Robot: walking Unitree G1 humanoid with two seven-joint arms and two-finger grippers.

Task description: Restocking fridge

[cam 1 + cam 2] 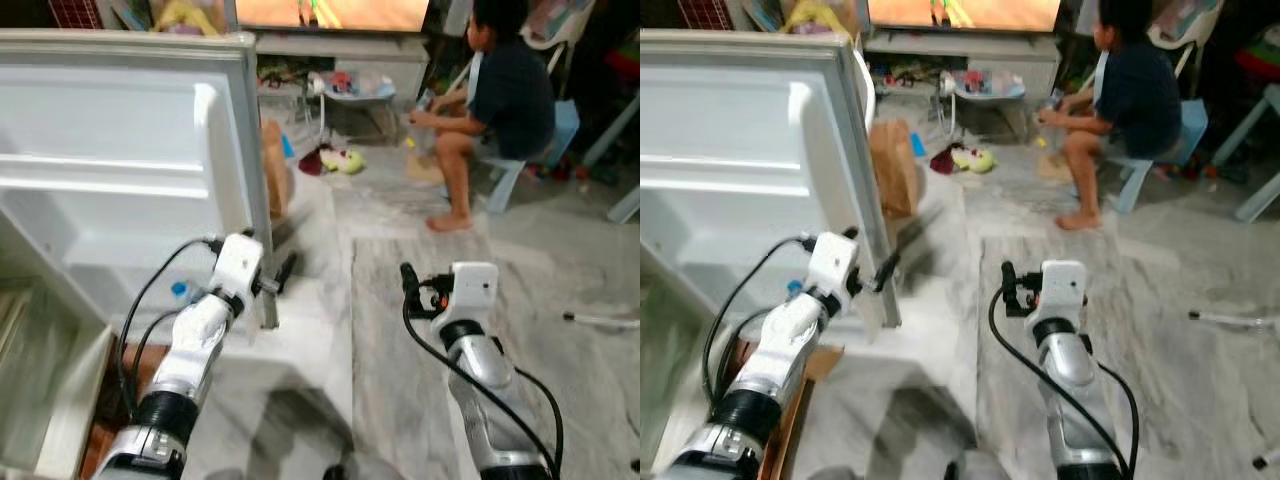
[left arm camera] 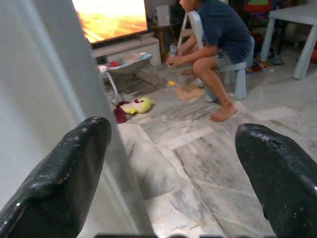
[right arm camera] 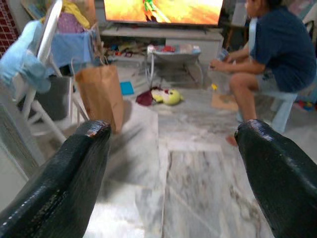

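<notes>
Standing before the open fridge, the robot has its left end effector (image 1: 283, 275) raised at the free edge of the fridge door (image 1: 120, 160), fingers spread wide and holding nothing; in the left wrist view one finger (image 2: 59, 183) lies right beside the door's white edge, though whether it touches cannot be told. The door swings out to the robot's left, its long edge upright, with empty door shelves inside and a small blue-capped bottle (image 1: 181, 291) low behind the left arm. The right end effector (image 1: 408, 282) hangs well apart over the marble floor (image 1: 420, 350), fingers equally wide and empty. The left arm is clearly nearer, so any door move falls to it. Beyond stand a brown paper bag (image 1: 893, 165), a yellow soft toy (image 1: 343, 160) and a seated person (image 1: 490, 110) before a television (image 3: 163, 11), none blocking the door.
</notes>
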